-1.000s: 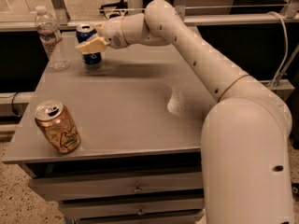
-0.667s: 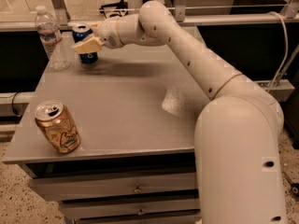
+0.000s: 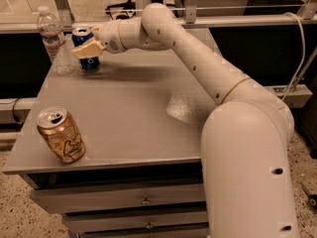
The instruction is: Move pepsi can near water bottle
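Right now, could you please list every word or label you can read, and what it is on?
No text is legible.
pepsi can, gripped by the claw beside the water bottle: lettering blurred.
water bottle label: blurred too.
tan can: swirl design only.

Grey drawer table [image 3: 124,128], speckled floor [image 3: 12,218]

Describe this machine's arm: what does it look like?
The arm is smooth, rounded cream-white casing in tube-like segments, with small dark holes and a thin tan band at one joint. Its gripper, by the pepsi can, has tan fingers.
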{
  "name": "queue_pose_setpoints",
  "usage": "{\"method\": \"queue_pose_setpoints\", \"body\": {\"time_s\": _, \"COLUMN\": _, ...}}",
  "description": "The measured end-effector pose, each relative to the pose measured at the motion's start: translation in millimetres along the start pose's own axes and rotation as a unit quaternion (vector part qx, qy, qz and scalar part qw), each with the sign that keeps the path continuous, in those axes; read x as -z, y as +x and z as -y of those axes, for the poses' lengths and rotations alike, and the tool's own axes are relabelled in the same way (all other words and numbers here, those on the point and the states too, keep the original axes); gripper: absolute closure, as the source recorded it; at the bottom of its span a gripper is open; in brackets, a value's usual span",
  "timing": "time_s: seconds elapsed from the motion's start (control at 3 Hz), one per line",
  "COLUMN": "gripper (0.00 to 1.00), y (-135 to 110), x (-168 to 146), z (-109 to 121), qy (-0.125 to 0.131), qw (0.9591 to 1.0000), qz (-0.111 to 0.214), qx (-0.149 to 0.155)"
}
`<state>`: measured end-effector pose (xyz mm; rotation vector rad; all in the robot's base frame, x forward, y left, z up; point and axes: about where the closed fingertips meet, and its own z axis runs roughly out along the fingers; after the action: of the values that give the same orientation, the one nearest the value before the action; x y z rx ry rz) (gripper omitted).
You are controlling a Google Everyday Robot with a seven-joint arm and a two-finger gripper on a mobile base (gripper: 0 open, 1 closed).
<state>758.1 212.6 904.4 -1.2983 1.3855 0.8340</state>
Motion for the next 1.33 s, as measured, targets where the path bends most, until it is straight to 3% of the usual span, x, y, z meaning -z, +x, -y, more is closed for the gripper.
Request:
{"method": "queue_pose_setpoints", "body": {"time_s": 0.33, "gripper": 0.13, "y": 3, "x": -6, "z": -2, "qy": -0.004, "qw": 1.0000, "qz": 0.001, "qx": -0.006}}
{"method": "queue_pose_setpoints", "body": {"time_s": 0.67, "gripper": 0.00, "y": 5, "x": -6, "z": 1, "qy": -0.004, "qw": 1.0000, "qz": 0.000, "qx": -0.008}}
{"method": "queue_pose_setpoints", "body": {"time_s": 1.0, "gripper": 0.00, "y": 5, "x": -6, "z": 1, "qy": -0.004, "qw": 1.0000, "qz": 0.000, "qx": -0.007}}
{"method": "queue_pose_setpoints", "body": {"time_s": 1.33, "gripper": 0.00, "y": -7, "x": 29, "z": 12, "qy": 0.013, "qw": 0.9998, "qz": -0.001, "qx": 0.015}}
